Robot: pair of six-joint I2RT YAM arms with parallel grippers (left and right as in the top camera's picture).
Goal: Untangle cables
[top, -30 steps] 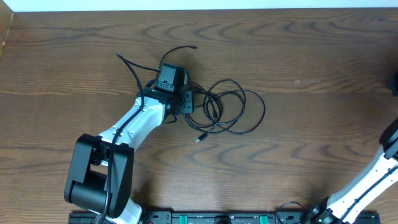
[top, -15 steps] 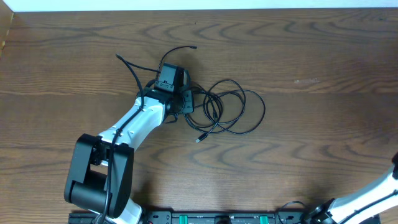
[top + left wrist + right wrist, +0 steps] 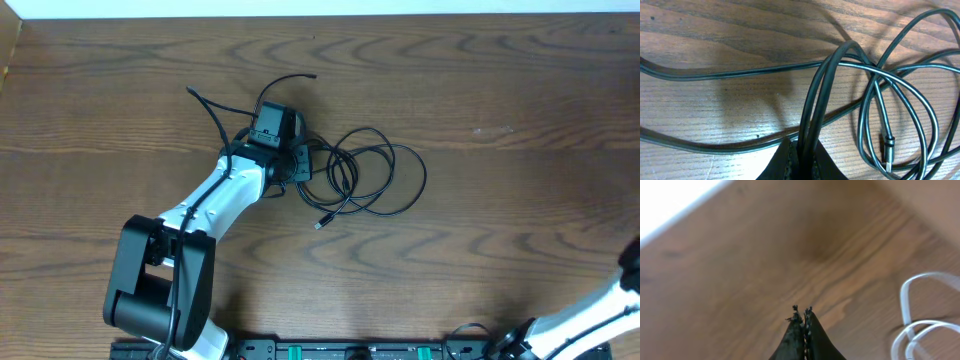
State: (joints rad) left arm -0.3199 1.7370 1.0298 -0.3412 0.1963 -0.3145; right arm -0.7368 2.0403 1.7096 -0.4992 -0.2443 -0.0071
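Cables (image 3: pixel 352 172) are in a loose, loopy tangle around mid-table (image 3: pixel 520 90), just right of the left gripper (image 3: pixel 801 152), which is pinching two dark strands that run up between its fingers. A small plug (image 3: pixel 887 150) lies flat inside the loops. Right gripper (image 3: pixel 804 315) is squeezed together on nothing, over bare wood.

L arm (image 3: pixel 213 203): white links, blk joints & base; L gripper (image 3: pixel 801 149) blk, serrated tips.

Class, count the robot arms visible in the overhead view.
2: the left arm at the cables mid-table; the right arm in the bottom right corner, partly cut off.
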